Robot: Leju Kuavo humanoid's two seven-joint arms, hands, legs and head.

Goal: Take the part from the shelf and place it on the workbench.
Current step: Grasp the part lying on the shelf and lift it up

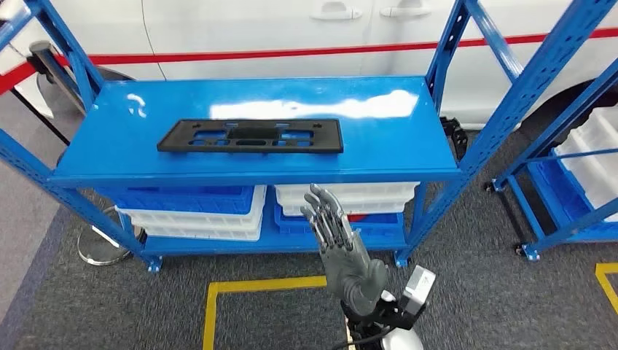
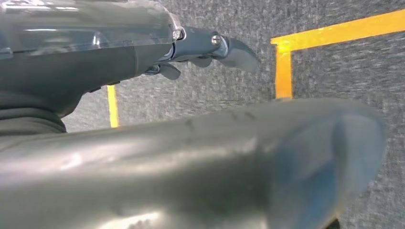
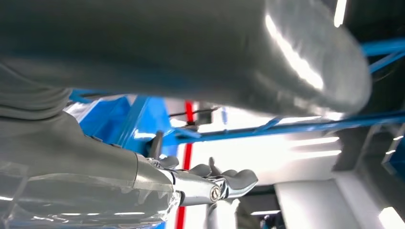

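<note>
The part [image 1: 251, 135] is a long flat black plastic plate with cut-outs. It lies flat on the top board of the blue shelf [image 1: 379, 146], a little left of centre. My right hand [image 1: 342, 248] is raised in front of the shelf's lower level, below and right of the part, with its fingers spread and holding nothing. In the right wrist view the right hand [image 3: 191, 186] has its fingers [image 3: 229, 179] pointing toward the blue frame. My left hand [image 2: 143, 143] hangs over the grey floor, and its fingers [image 2: 210, 47] hold nothing.
Blue bins [image 1: 182, 198] and white bins [image 1: 350, 197] fill the shelf's lower level. A white car [image 1: 255, 29] stands right behind the shelf. A second blue rack [image 1: 576, 168] stands at the right. Yellow tape [image 1: 240, 288] marks the grey floor in front.
</note>
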